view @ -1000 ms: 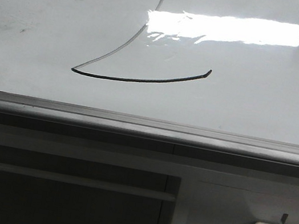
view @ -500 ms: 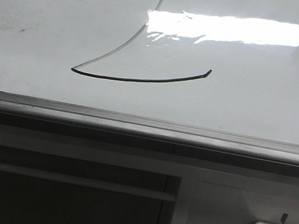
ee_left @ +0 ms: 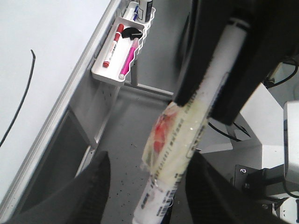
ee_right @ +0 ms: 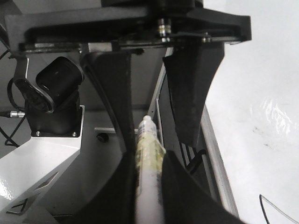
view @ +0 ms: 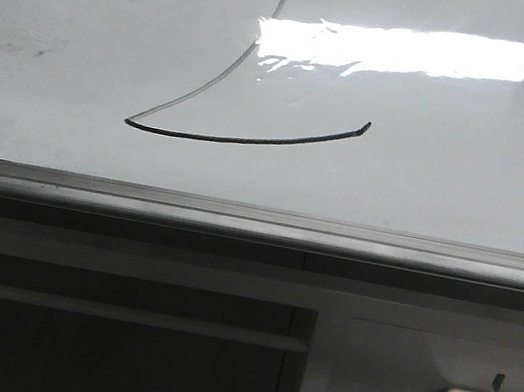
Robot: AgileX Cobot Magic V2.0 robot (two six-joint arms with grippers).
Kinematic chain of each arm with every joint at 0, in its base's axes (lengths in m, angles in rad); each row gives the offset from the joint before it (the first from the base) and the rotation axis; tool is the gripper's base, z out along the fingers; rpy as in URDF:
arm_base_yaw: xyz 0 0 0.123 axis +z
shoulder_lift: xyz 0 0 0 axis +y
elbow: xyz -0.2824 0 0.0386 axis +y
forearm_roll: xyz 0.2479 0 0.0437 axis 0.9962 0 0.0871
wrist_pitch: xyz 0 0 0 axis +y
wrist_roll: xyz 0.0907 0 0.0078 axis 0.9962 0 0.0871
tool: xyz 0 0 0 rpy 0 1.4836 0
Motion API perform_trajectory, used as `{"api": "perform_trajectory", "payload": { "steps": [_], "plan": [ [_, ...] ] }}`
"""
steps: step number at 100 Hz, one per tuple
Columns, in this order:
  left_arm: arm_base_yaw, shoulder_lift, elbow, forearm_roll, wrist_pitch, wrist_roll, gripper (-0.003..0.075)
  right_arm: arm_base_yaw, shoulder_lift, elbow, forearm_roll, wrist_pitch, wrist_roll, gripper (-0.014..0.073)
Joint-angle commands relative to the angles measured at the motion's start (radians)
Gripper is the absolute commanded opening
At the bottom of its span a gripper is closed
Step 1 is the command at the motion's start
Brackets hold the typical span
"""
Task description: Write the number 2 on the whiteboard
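The left hand [ee_left: 205, 100] is open around a taped marker [ee_left: 180, 135], clear of the whiteboard [view: 450, 168]. The right hand [ee_right: 147, 144] grips the same marker [ee_right: 148, 168]. The number 2 [view: 230, 59] sits complete on the board's upper left, its diagonal faint. The risk now is a stray tip brushing the board, streaking or smearing the fresh figure; retracing the diagonal could double the line.

Only legible mark: hand-drawn black number 2 [view: 240, 60] on the whiteboard [view: 448, 178], at 11 o'clock in the front view. Print on the held marker [ee_left: 180, 140] label is too blurred to read.
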Motion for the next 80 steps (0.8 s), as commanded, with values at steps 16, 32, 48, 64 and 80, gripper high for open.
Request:
{"api": "perform_trajectory", "payload": {
  "steps": [16,32,48,64,80],
  "plan": [
    [-0.007,0.014,-0.033,0.03,-0.01,-0.006,0.0333,0.005,-0.013,-0.054,0.038,-0.069,-0.013,-0.0072],
    [-0.007,0.026,-0.033,0.059,-0.01,-0.006,0.0333,0.005,-0.013,-0.069,0.041,-0.067,-0.015,-0.0073],
    [-0.007,0.043,-0.033,0.062,-0.025,-0.006,0.0333,0.005,-0.013,-0.069,0.045,-0.04,-0.015,-0.0073],
    [-0.007,0.048,-0.033,0.062,-0.048,-0.006,0.0326,0.005,-0.013,-0.069,0.047,-0.035,-0.015,-0.0073],
    [-0.007,0.048,-0.033,0.049,-0.048,-0.006,0.0273,0.005,0.002,-0.069,0.047,-0.023,-0.015,-0.0073]
  ]
}}
